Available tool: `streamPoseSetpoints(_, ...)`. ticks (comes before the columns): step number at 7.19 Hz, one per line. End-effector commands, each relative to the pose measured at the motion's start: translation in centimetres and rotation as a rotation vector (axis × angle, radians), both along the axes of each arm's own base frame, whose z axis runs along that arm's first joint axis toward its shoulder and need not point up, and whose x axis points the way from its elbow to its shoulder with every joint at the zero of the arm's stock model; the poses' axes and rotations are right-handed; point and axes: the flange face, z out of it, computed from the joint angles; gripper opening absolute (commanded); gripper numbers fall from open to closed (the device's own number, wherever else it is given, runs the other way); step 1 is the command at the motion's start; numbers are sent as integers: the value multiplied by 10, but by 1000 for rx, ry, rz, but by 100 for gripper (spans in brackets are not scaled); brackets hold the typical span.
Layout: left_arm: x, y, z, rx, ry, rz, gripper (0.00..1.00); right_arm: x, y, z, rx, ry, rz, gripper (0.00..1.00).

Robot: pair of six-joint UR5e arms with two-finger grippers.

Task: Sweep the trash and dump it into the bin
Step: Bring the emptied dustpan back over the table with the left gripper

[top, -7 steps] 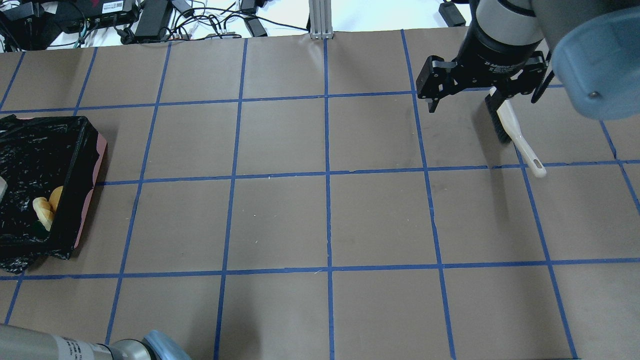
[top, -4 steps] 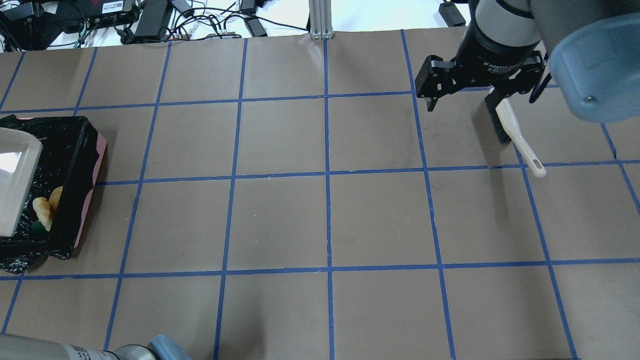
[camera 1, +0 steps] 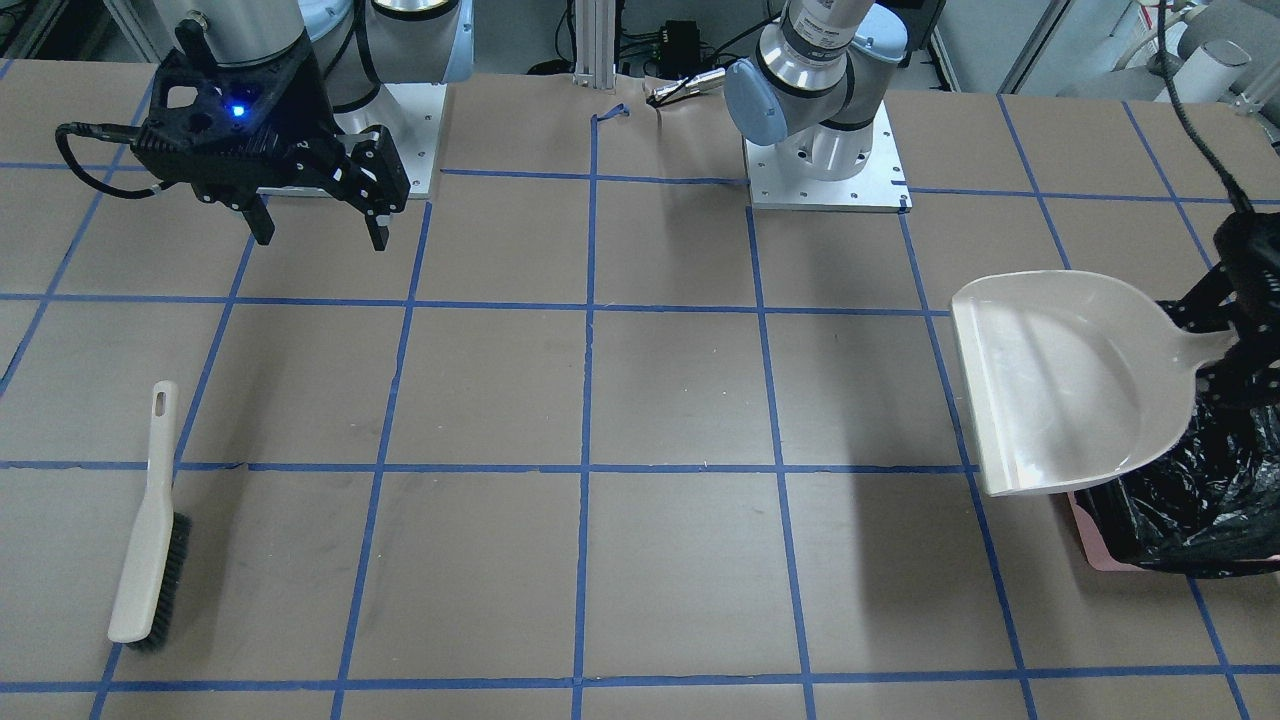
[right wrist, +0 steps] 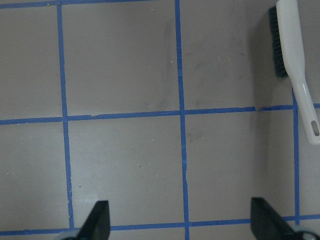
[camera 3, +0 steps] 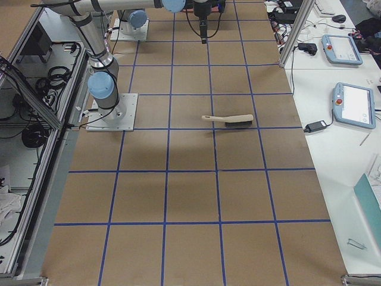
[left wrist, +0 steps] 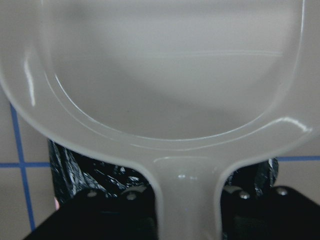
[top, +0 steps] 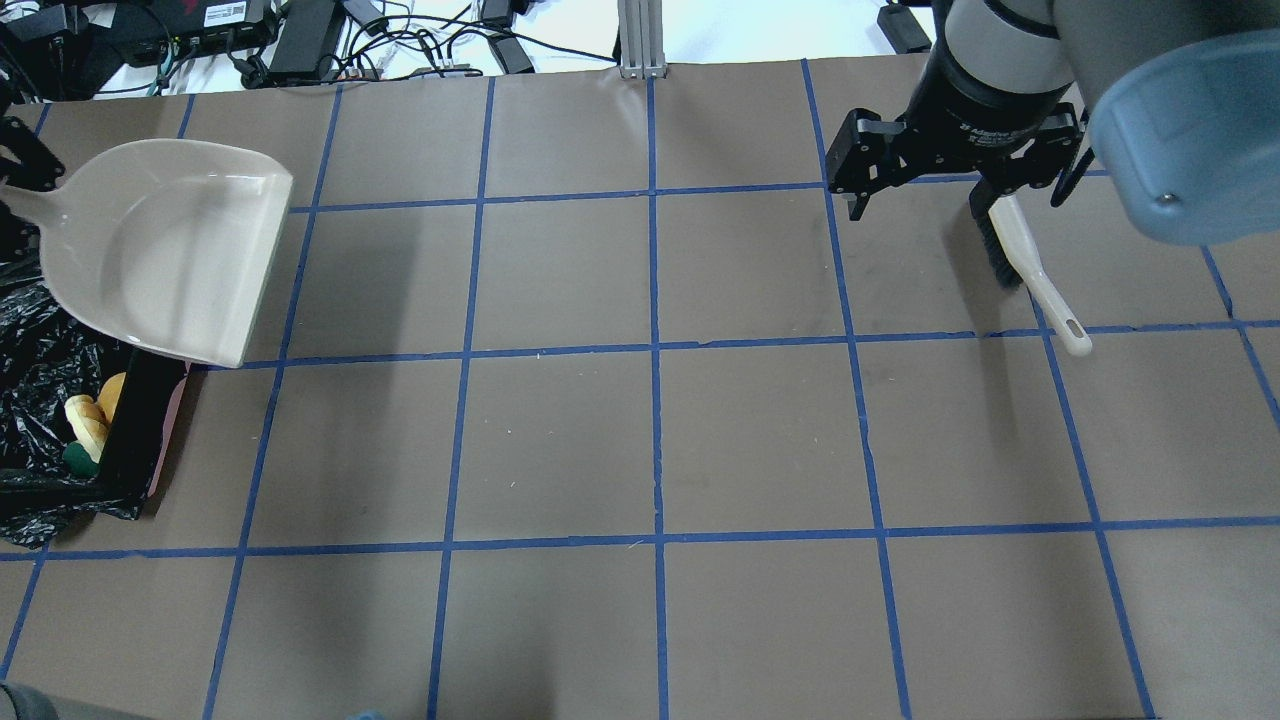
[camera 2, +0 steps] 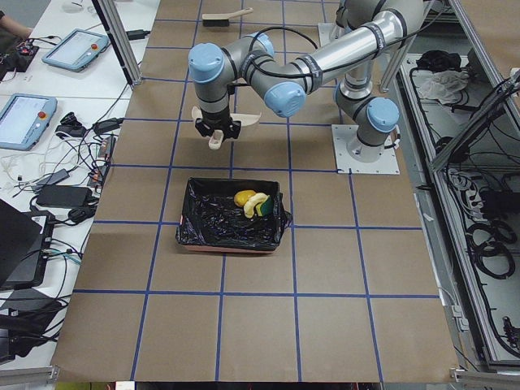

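Glossy beige dustpan (top: 160, 250) near crinkly black bin (top: 138, 420).

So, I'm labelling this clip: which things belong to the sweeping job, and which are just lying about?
Job: black-bag-lined rectangular bin; toy-food trash inside it; beige plastic dustpan; white-handled, dark-bristled brush.
Lying about: grey tablets beside the table; black cables and adapters beyond it.
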Motion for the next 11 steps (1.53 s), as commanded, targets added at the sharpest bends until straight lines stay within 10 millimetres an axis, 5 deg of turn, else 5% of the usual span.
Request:
streamPoseSetpoints(1, -78, -49, -42, -21, 50, -50, 0, 0, 0, -2, 4, 1, -4, 100)
streamPoseSetpoints(3, -95, -94, -123, -8, 88, -26, 0, 0, 0, -1, 3, 2, -6, 100)
streamPoseSetpoints(6, -160, -127, -199, 16, 79, -67, 0, -1, -1, -1, 3, 2, -9, 100)
streamPoseSetpoints(8, -180, -131, -223, 28, 81, -93, 0, -1, 0, -2, 4, 2, -9, 100)
streamPoseSetpoints(11, -181, -130, -227, 38, 84, -96, 0, -1, 0, -3, 6, 2, -9, 100)
